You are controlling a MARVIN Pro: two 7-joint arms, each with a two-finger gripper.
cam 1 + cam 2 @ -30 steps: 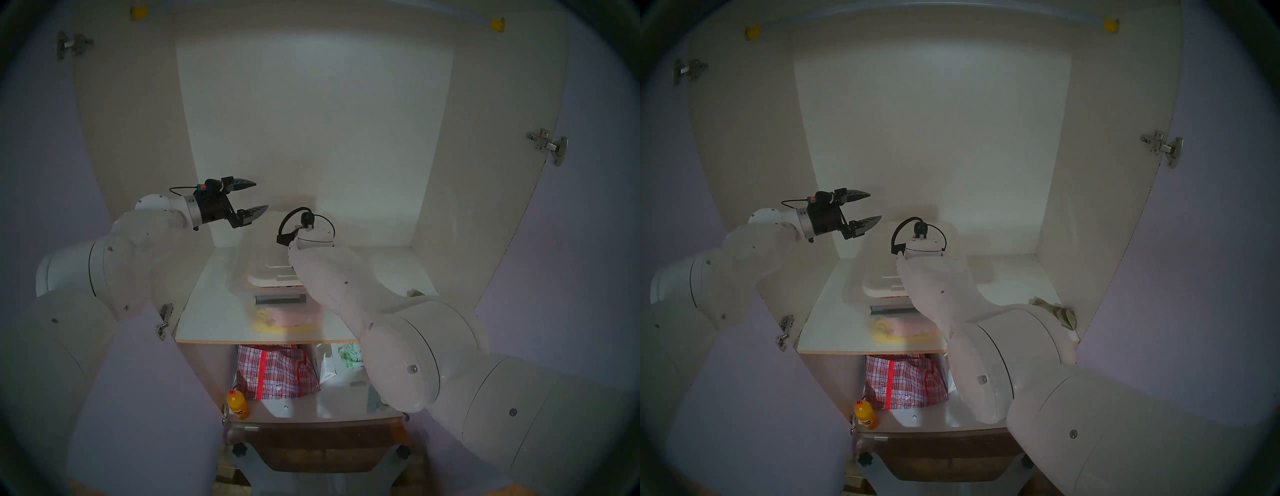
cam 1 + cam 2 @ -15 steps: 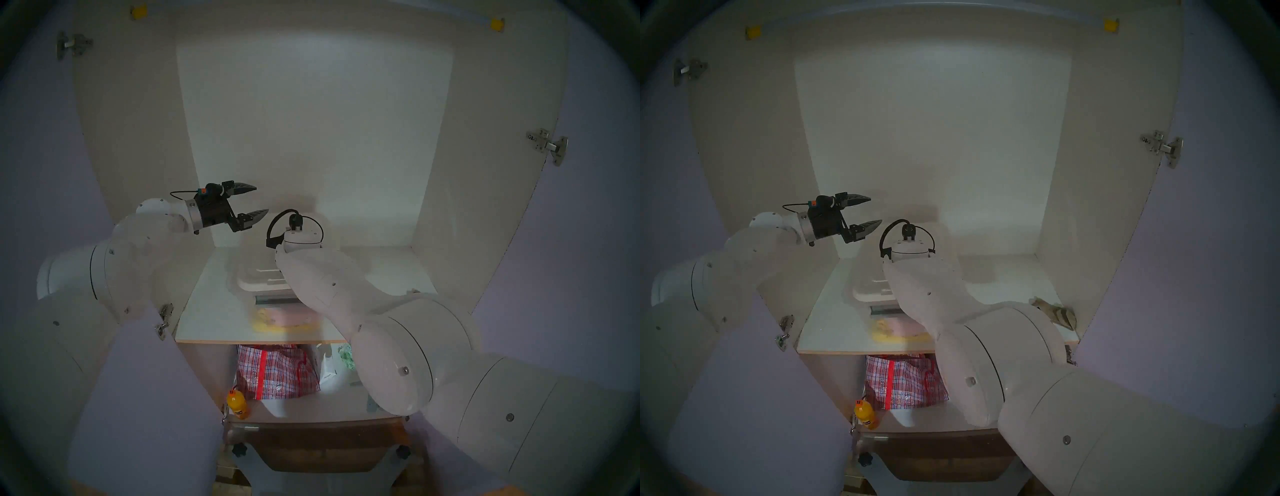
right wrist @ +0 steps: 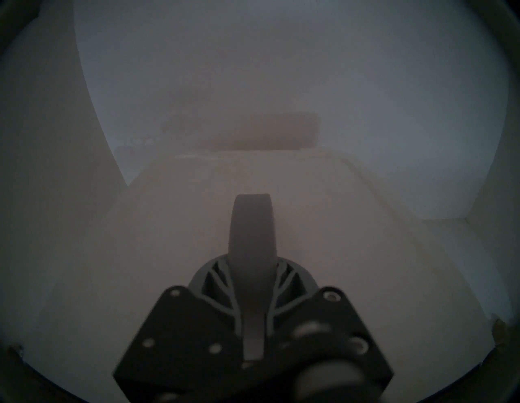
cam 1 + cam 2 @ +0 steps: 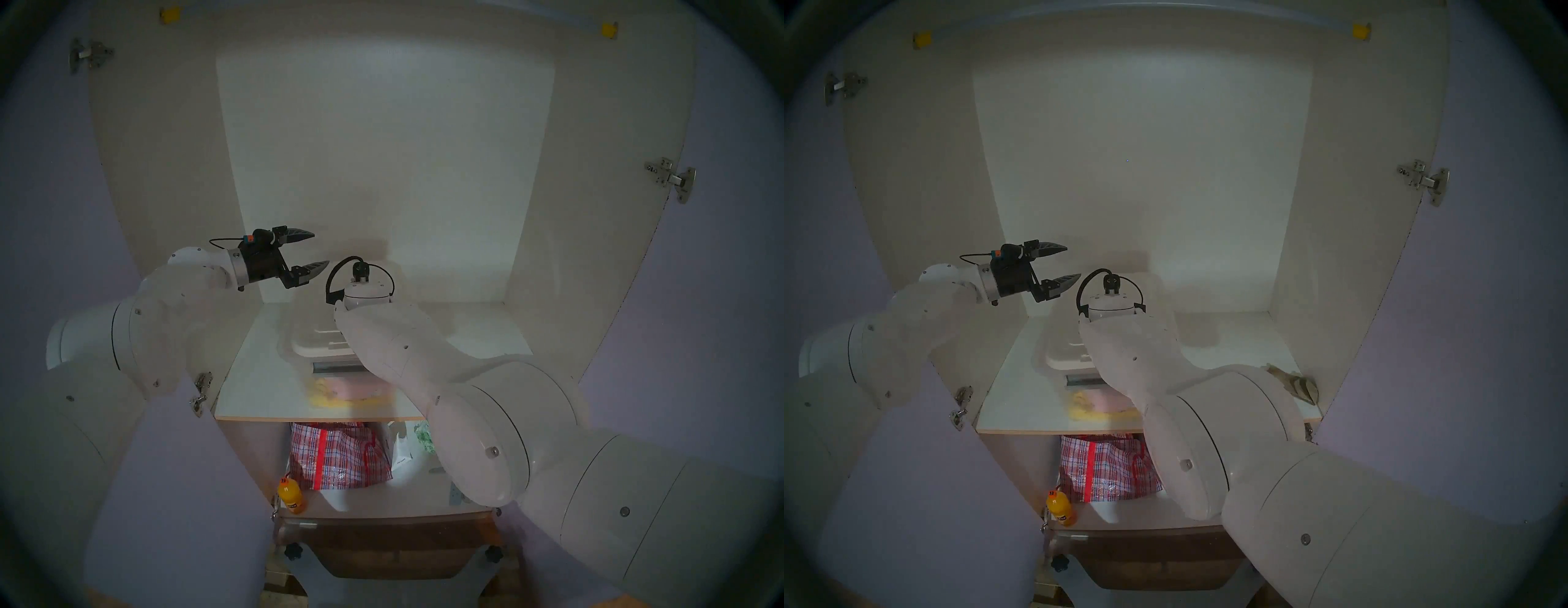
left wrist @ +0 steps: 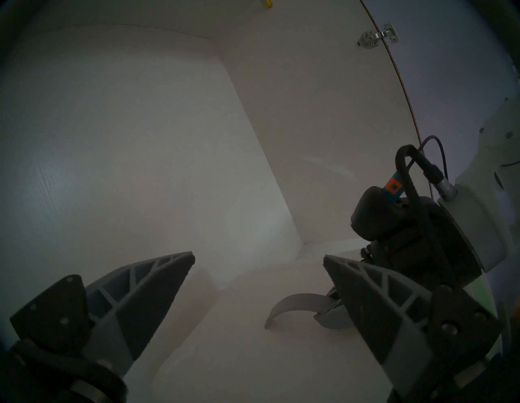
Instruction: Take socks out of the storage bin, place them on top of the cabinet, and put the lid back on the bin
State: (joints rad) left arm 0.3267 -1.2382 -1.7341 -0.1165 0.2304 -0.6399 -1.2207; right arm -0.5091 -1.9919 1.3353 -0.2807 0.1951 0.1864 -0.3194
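My right gripper (image 3: 251, 270) is pinched tight on the grey strip handle (image 3: 251, 222) of the lid (image 4: 316, 342), which hangs over the storage bin (image 4: 352, 388) on the cabinet (image 4: 263, 382) shelf. I judge it not seated yet: it sits about squarely over the tub, whose grey front recess and pink and yellow cloth show beneath. The socks (image 4: 1293, 382) lie out on the shelf's right end by the wall, so that part looks done. What's left is lowering the lid and letting go. My left gripper (image 4: 309, 250) is spread wide and empty, up beside the lid. My own right forearm blocks the head view of the bin's right half. Below: a red-checked bag (image 4: 339, 456) and an orange bottle (image 4: 292, 496).
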